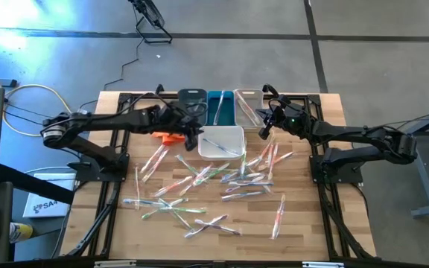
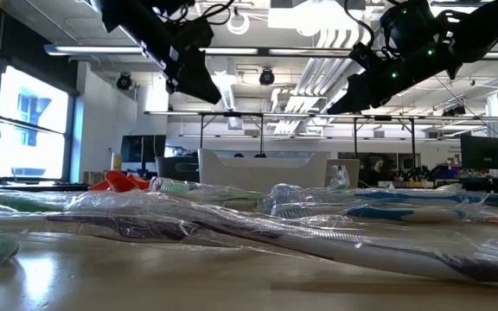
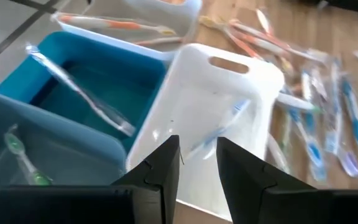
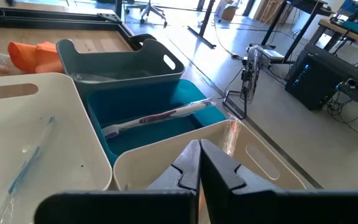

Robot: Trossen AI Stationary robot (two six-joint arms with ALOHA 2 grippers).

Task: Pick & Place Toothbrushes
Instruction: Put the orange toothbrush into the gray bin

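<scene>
Many wrapped toothbrushes (image 1: 199,182) lie scattered on the wooden table, close to the low camera (image 2: 258,226). A blue-handled one (image 3: 219,127) lies in the white bin (image 1: 222,141). Single ones lie in the blue bin and the grey bin, and two in the cream bin (image 4: 232,134). My left gripper (image 3: 197,168) hovers open above the white bin's far-left corner (image 1: 192,132). My right gripper (image 4: 199,165) is shut and hangs over the cream bin (image 1: 265,128). Both are raised in the low view, left (image 2: 199,86) and right (image 2: 346,99).
The grey bin (image 1: 192,100), blue bin (image 1: 218,108) and cream bin (image 1: 248,104) stand in a row at the table's far edge, and the white bin is just in front of them. An orange folded cloth (image 1: 168,136) lies left of the white bin. Black frame rails run along both table sides.
</scene>
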